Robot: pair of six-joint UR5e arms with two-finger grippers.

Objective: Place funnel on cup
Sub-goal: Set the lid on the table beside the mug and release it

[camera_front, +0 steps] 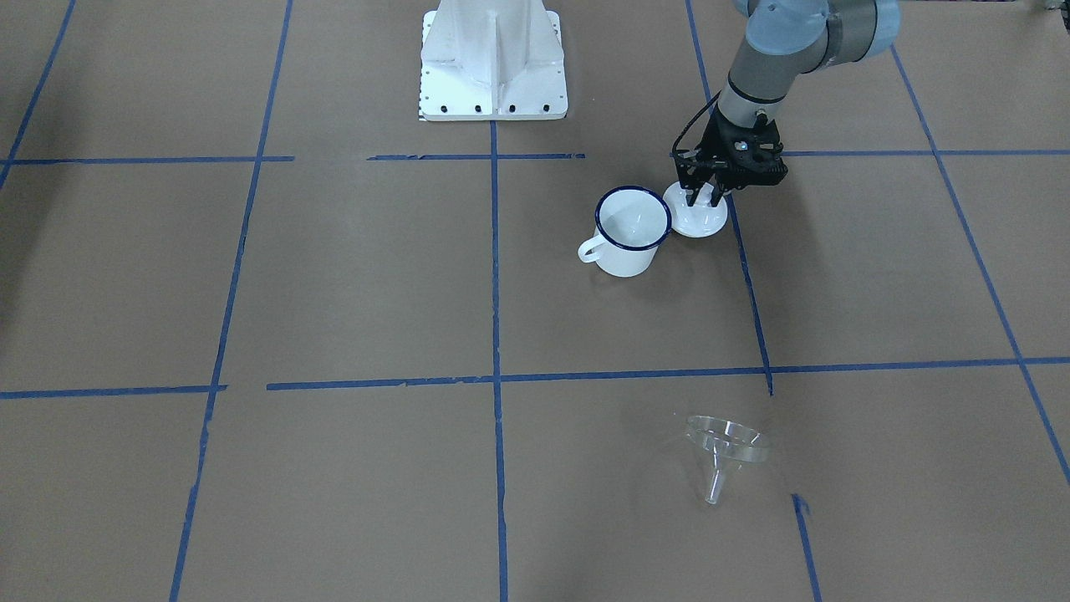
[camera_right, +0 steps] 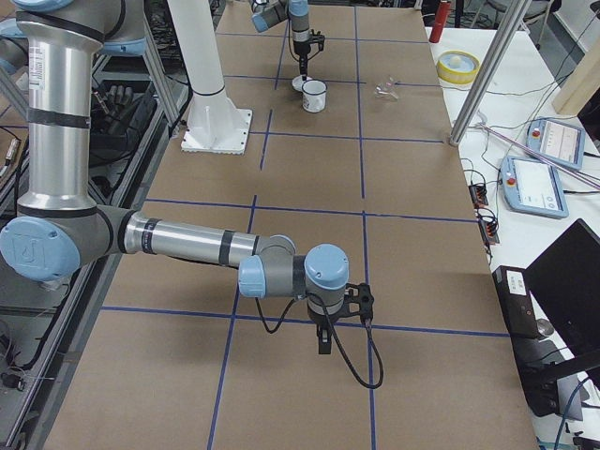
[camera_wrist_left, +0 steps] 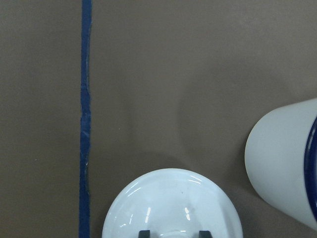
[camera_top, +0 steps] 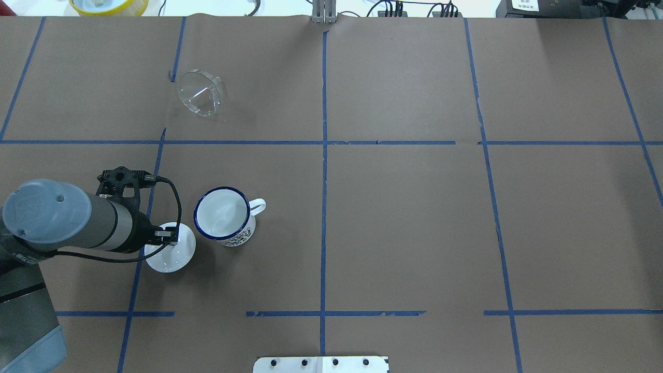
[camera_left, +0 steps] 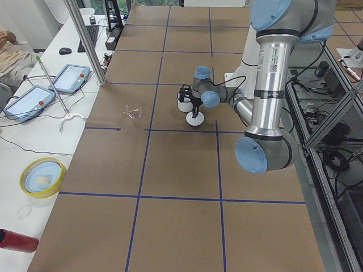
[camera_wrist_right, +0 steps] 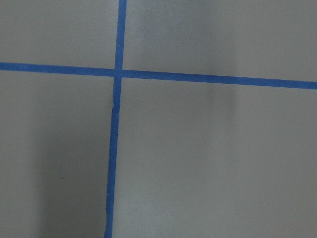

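Note:
The white enamel mug (camera_front: pixel 631 230) with a dark blue rim stands upright and empty on the brown table; it also shows in the overhead view (camera_top: pixel 224 215). A round white knobbed lid (camera_front: pixel 698 219) is held by my left gripper just above the table right beside it. My left gripper (camera_front: pixel 704 199) points straight down over the lid, its fingertips (camera_wrist_left: pixel 144 233) closed on either side of the knob. The clear funnel (camera_front: pixel 727 443) lies on its side far from the mug, near the operators' edge (camera_top: pixel 201 93). My right gripper (camera_right: pixel 324 342) hovers low over bare table far away; I cannot tell whether it is open or shut.
The white robot base plate (camera_front: pixel 493 58) sits at the robot's edge of the table. A yellow bowl (camera_left: pixel 41 177), a red can (camera_left: pixel 17 241), pendants and a metal pole (camera_left: pixel 85 39) stand on the side bench beyond the funnel. Blue tape lines grid the table.

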